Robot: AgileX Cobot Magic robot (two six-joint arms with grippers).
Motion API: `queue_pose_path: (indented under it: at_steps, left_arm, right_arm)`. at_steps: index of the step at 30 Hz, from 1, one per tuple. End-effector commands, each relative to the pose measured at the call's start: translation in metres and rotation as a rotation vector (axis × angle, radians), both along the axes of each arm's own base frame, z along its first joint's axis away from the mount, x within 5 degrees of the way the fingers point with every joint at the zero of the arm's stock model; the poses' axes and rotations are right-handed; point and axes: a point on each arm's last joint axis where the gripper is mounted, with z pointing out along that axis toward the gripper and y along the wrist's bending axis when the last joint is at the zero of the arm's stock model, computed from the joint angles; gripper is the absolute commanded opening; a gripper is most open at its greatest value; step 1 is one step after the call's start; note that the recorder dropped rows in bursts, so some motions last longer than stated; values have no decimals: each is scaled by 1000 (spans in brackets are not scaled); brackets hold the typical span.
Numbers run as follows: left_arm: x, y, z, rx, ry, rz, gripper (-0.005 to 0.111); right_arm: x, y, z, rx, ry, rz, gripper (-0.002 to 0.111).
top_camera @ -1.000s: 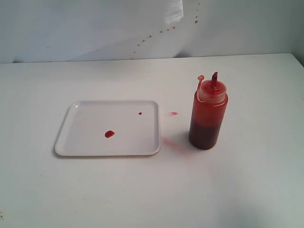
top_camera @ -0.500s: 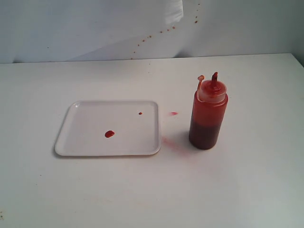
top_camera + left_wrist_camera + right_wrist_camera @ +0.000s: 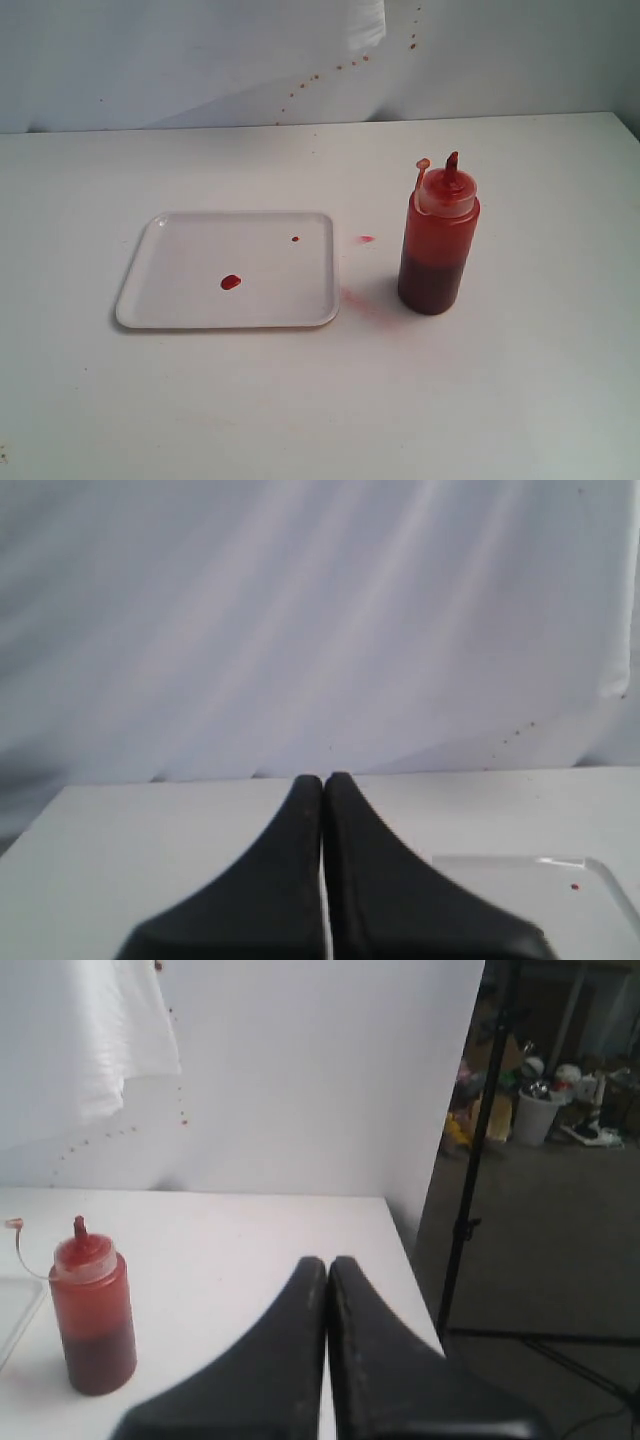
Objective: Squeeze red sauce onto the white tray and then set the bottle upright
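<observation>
**Two sauce spots on tray, bottle upright, nothing on table moving**

No change over the last sec: the exterior view shows the same layout, and no arm is over the table (image 3: pixel 300 400). Left of centre lies the white tray (image 3: pixel 180 300), flat. On it is red sauce (image 3: pixel 231 282): one glossy blob near the middle-front, plus a tiny drop (image 3: pixel 295 238) toward the far right corner. Right of the tray, apart from it, the bottle (image 3: pixel 438 250) stands on its base w/ nozzle up and the small cap dangling on its strap. Darker sauce sits in approx the lower part. Btwn tray and bottle, on bare table, are a small red spot (image 3: pixel 366 239) and a faint pink smear (image 3: pixel 360 300), both off the tray.

L gripper (image 3: pixel 324 778): black fingers pressed together, nothing btwn them, a tray corner just in sight. R gripper (image 3: pixel 327 1260): likewise pressed together and empty, w/ the bottle well apart from it.

My read: both parts of the job look done, since sauce is on the tray and the bottle stands. The arms drawing up and away suggests the run is finishing. Only the stray marks on the table are a blemish.
</observation>
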Motion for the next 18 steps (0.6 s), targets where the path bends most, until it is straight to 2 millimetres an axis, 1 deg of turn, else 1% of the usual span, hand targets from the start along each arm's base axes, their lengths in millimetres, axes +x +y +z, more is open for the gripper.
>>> queue_pose_path:
  at_steps: [1, 3, 6, 9, 15, 18]
  left_arm:
    - [-27, 1, -8, 49, -96, 11, 0]
    - [-32, 1, -12, 55, -34, -3, 0]
    - [-32, 1, -12, 36, -30, -58, 0]
    - [-33, 3, -12, 49, -29, -31, 0]
    - [-31, 4, -12, -4, -41, -16, 0]
    - [-19, 4, -16, -4, -45, -17, 0]
  right_arm:
    - [-33, -3, -11, -57, -104, 0, 0]
    - [-33, -3, -12, -61, -98, -1, 0]
    - [-37, -5, -16, -92, -31, -19, 0]
    - [-35, -3, -19, -86, -17, -6, 0]
    - [-34, -6, -11, -117, -105, -36, 0]
    - [-25, -5, -11, -111, -141, -37, 0]
